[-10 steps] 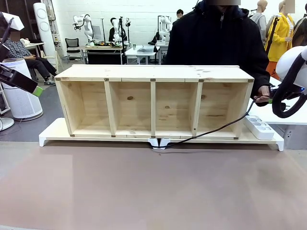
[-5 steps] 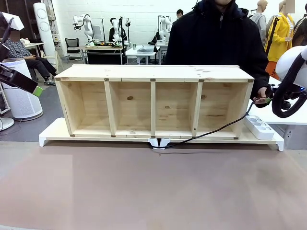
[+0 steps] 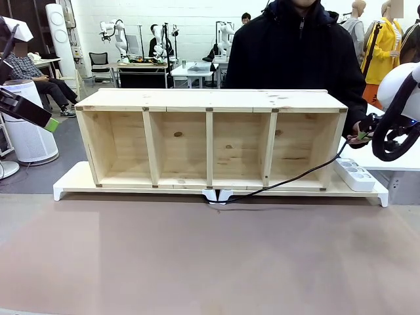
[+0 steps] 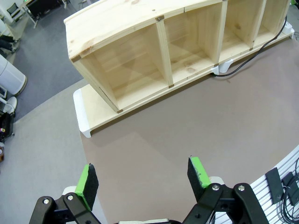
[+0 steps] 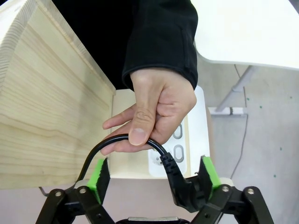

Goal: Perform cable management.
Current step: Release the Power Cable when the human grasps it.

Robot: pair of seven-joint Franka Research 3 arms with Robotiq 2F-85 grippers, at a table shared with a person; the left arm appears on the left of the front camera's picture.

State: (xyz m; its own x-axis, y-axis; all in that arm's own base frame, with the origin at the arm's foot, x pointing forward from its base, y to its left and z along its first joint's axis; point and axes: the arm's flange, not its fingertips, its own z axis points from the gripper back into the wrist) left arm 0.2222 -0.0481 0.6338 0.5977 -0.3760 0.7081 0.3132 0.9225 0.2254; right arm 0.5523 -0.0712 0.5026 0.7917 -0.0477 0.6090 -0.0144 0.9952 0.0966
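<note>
The thin black cable (image 3: pixel 295 177) runs from a white clip (image 3: pixel 220 195) at the shelf's front middle, up to the right, into the person's hand (image 3: pixel 359 135). In the right wrist view that hand (image 5: pixel 149 112) pinches the cable (image 5: pixel 117 140) and the black plug (image 5: pixel 180 184) hangs down between my fingers, close to the right pad (image 5: pixel 210 171). My right gripper (image 5: pixel 154 176) is open around it, and it sits beside the shelf's right end (image 3: pixel 366 136). My left gripper (image 4: pixel 143 176) is open with nothing in it, high over the brown table, and it also shows at the far left (image 3: pixel 47 122).
A wooden shelf (image 3: pixel 210 98) with several open compartments stands on a pale wooden base board (image 3: pixel 72 184). A white power strip (image 3: pixel 355 174) lies on the board's right end, under the person's hand (image 5: pixel 180 140). A white side table (image 5: pixel 252 32) is to the right.
My right gripper has edged up and left toward the person's hand holding the cable. The left arm has not moved.
</note>
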